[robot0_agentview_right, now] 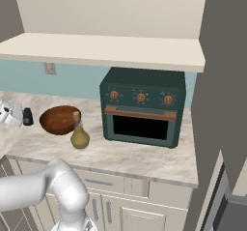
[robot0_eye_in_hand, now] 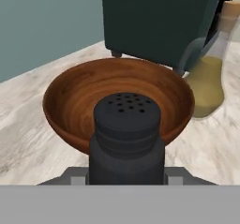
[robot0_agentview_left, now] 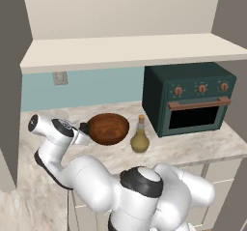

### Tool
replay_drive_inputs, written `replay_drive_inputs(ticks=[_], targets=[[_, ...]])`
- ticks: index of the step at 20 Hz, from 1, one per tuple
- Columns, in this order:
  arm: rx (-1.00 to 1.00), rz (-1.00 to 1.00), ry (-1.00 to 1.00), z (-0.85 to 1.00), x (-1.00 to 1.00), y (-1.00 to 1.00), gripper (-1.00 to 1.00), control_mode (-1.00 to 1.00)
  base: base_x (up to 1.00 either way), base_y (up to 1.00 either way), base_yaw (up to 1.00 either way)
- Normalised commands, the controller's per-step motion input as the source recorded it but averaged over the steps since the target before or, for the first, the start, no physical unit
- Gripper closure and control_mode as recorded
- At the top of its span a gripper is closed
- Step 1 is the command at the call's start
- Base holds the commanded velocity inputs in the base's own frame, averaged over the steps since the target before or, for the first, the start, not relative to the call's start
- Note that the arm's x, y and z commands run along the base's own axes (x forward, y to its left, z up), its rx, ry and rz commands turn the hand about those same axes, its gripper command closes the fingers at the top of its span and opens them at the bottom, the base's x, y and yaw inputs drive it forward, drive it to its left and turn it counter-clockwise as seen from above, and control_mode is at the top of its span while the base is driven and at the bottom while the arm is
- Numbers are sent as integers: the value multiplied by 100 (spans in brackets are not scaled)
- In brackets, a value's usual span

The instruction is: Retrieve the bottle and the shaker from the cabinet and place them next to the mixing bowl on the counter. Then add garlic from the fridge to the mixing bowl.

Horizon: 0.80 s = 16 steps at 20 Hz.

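Shaker first — the dark, perforated-top cylindrical shaker (robot0_eye_in_hand: 126, 138) sits clenched in our hand (robot0_agentview_right: 19, 116), just left of the round wooden mixing bowl (robot0_agentview_left: 108, 127). We should lower it upright onto the marble bench (robot0_agentview_left: 193, 145) beside the bowl's rim — clear of the corked yellow-green glass bottle (robot0_agentview_left: 140, 137) further right — then release.

Held above the counter (robot0_agentview_right: 140, 160), the shaker (robot0_agentview_right: 28, 116) is at the bowl's (robot0_agentview_right: 59, 119) nine o'clock, the bottle (robot0_agentview_right: 79, 134) at four, the oven (robot0_agentview_right: 142, 107) at three.
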Motion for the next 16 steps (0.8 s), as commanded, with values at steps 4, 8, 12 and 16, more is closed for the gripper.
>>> replay_drive_inputs(ticks=[4,8,12,16], targets=[[-4,-1,3,-17,33,2,100,-100,0,0,0],[-1,-1,5,-22,12,0,100,-100,0,0,0],[-1,0,5,-31,0,14,100,-100,0,0,0],[-3,0,4,-38,0,7,100,-100,0,0,0]])
